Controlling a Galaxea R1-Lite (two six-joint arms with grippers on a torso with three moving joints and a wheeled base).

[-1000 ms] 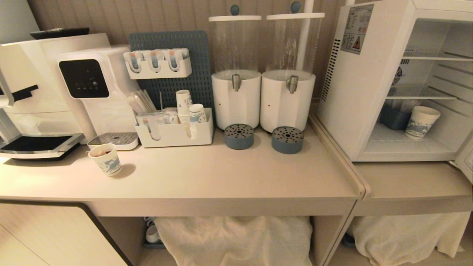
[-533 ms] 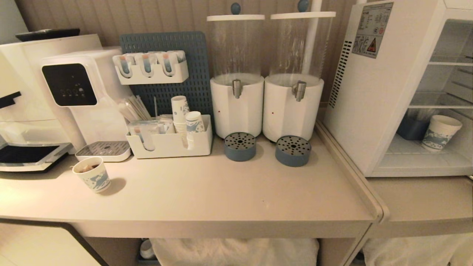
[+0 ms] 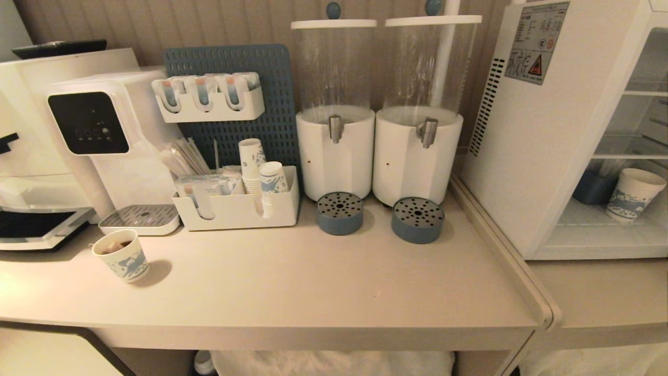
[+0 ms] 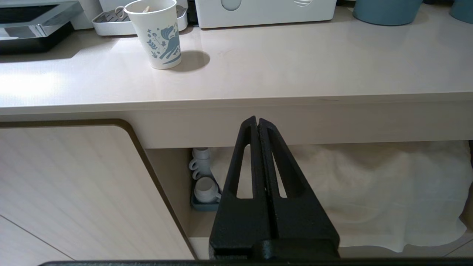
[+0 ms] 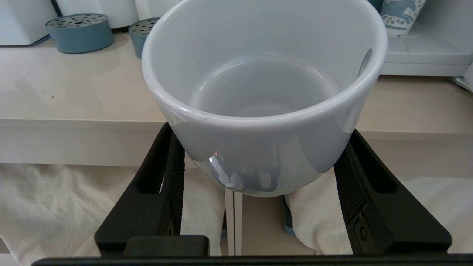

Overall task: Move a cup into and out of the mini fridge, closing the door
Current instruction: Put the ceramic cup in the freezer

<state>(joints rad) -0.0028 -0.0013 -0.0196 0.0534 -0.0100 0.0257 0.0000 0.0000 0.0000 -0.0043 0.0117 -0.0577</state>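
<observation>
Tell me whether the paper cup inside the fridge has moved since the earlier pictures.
No. The paper cup keeps its place beside the blue container in the mini fridge; only the camera shifted.

Three cams on one counter.
Head cam: high, looking fwd and down over the counter, mini fridge at far right. L wrist cam: low, facing the counter's front edge, close to the paper cup. R wrist cam: low, very close. R wrist and head share the blue drip trays.

Glossy white ceramic cup; matt black plastic tool; smooth matt counter
</observation>
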